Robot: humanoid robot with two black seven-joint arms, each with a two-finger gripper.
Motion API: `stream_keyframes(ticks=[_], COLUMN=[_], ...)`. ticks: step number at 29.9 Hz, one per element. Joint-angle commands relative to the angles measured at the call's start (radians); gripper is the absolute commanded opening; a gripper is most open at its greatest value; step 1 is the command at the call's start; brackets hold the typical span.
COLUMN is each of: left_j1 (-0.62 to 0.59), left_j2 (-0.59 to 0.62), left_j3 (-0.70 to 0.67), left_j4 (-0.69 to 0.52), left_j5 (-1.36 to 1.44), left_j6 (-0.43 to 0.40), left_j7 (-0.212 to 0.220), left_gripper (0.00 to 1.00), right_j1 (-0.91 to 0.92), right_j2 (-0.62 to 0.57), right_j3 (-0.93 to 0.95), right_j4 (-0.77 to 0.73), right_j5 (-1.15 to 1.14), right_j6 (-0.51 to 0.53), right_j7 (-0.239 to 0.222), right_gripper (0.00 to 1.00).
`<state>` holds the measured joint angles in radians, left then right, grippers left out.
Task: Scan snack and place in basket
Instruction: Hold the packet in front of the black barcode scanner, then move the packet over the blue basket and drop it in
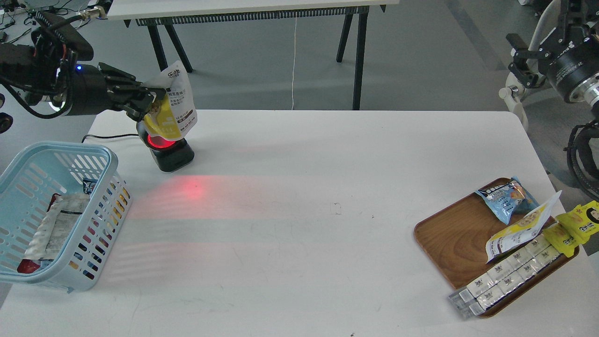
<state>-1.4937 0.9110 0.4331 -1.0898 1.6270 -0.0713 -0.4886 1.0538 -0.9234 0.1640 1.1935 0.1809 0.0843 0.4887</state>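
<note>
My left gripper (149, 104) is shut on the snack (169, 104), a small pouch with a yellow lower front and a white printed upper part. It holds the pouch in the air at the table's far left, right above the black scanner (168, 152) with its red glowing window. The light blue slotted basket (108, 164) stands at the left edge, below and left of the held pouch, with several packets inside. My right gripper (517, 58) is raised off the table at the upper right; its jaws stand apart and empty.
A brown wooden tray (449, 234) at the right holds a blue packet (507, 196), another yellow bean pouch (522, 229), a bright yellow cartoon-face packet (573, 227) and rows of small white boxes (505, 276). The scanner casts a red glow (189, 189) on the table.
</note>
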Motion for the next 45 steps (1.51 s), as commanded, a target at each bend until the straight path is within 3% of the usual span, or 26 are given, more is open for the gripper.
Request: stream_keyframes(ticks=[1,9,17,25,32,40,45], left_j1=[0.0,0.027,0.104,0.093,-0.019,-0.048,-0.06], left_j2=[0.034,0.057,0.034,0.061,0.153,0.351,0.54], left_j3=[-0.001,0.001,0.001,-0.057,-0.097,-0.1,-0.145], left_j4=[-0.053,-0.176,-0.179,-0.179,-0.18,-0.214,-0.353], left_j5=[-0.001,-0.006,0.004,0.016,0.065,0.146,0.149], left_j6=[-0.007,-0.024,-0.025,-0.025,-0.104,-0.111,-0.171], left_j7=[0.0,0.0,0.0,0.0,0.0,0.0,0.0], left_gripper=[0.0,0.0,0.0,0.0,0.0,0.0,0.0], right_j1=[0.0,-0.005,-0.012,-0.026,-0.026,-0.041,-0.044], right_j2=[0.002,0.003,0.003,0.005,0.003,0.003,0.009], right_j3=[-0.001,-0.001,-0.001,-0.001,-0.001,0.005,0.009], right_j4=[0.0,-0.005,-0.006,0.0,-0.002,-0.006,-0.012], right_j5=[0.0,0.0,0.0,0.0,0.0,0.0,-0.003], right_j6=[0.0,-0.002,-0.002,0.0,0.0,0.0,0.0], right_j7=[0.0,0.0,0.0,0.0,0.0,0.0,0.0], right_gripper=[0.96,0.96,0.96,0.96,0.96,0.96,0.96])
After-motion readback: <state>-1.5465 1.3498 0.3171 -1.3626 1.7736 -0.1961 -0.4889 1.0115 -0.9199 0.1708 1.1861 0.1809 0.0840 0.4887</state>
